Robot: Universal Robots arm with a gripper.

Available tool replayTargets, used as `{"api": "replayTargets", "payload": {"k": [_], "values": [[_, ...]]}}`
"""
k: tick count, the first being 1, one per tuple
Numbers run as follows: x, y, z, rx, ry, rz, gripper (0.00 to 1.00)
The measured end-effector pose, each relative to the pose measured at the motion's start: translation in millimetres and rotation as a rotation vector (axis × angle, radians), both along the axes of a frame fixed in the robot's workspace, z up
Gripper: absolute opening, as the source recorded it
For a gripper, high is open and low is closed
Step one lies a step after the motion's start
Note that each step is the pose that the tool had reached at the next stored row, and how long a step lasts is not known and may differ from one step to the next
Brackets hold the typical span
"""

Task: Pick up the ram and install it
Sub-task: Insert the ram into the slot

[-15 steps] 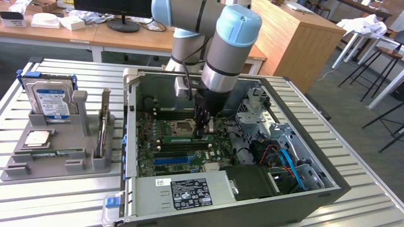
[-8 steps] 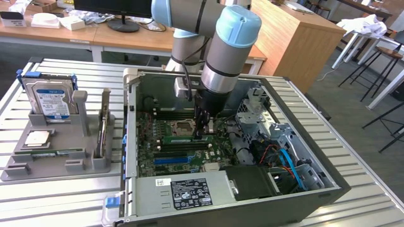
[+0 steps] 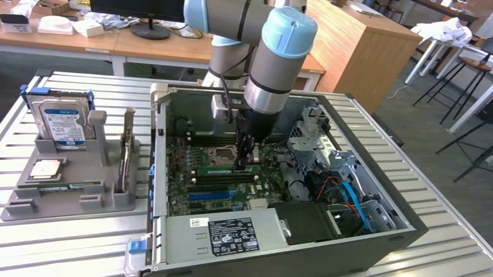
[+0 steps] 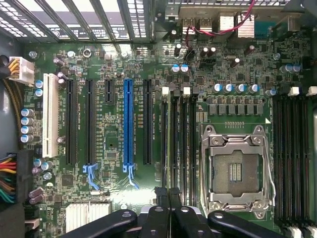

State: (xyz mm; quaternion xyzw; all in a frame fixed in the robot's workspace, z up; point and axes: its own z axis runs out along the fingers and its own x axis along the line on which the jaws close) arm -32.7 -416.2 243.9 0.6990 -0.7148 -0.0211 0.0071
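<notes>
While set low in the open case (image 3: 362,248), seems to bear with the gripper (image 3: 248,163), fingers (image 4: 162,204) pressed together probably to push, not carry, on the ram (image 3: 223,169), seated upright just on the near side of the processor socket (image 3: 223,154).

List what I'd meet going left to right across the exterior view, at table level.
hard drive → upright card → ram → silver drive cage → blue cable
</notes>
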Motion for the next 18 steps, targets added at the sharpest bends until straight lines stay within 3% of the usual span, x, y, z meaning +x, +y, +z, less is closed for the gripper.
{"api": "replayTargets", "payload": {"k": [18], "values": [[-0.1, -0.1, -7.6, -0.0001, 0.0001, 0.0, 0.11]]}}
